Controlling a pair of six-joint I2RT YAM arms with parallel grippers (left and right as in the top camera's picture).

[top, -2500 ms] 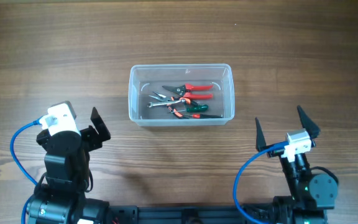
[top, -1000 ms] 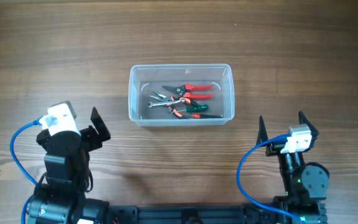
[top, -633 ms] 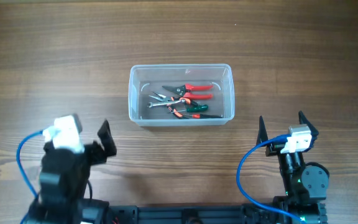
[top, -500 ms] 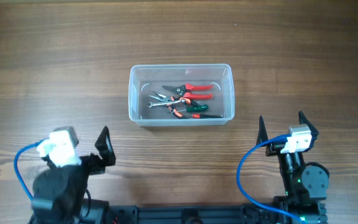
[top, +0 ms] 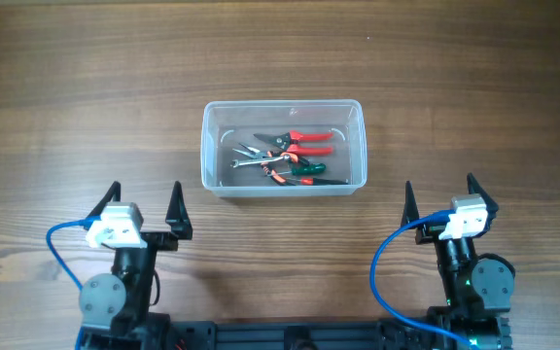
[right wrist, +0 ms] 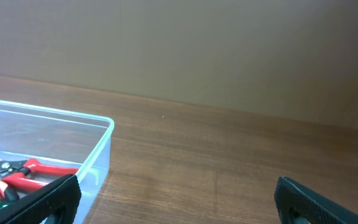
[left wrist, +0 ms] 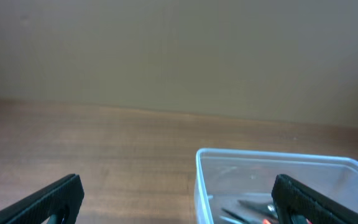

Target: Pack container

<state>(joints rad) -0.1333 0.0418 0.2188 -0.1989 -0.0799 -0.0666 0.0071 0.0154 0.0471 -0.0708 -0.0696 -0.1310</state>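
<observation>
Wood-grain table (top: pixel 86 78) fills the overhead view, and a plain beige wall (left wrist: pixel 166 50) backs both wrist views. One container (top: pixel 280 104) sits at centre frame, slightly above the middle, well apart from both arms. I judge it light but flexy. The clear plastic looks thin, smooth and likely slippery, so I would pinch the thicker rim on a short end wall, one finger inside and one outside. I count two grippers, the left gripper (top: pixel 145 190) at lower left and the right gripper (top: pixel 439 185) at lower right. Both are spread wide, holding nothing. Inside the tub lies a tangle of hand tools (top: pixel 285 156). I count two red-handled cutters (top: pixel 304 137), one green-handled tool (top: pixel 309 170), and bare-metal pieces I cannot separate.
</observation>
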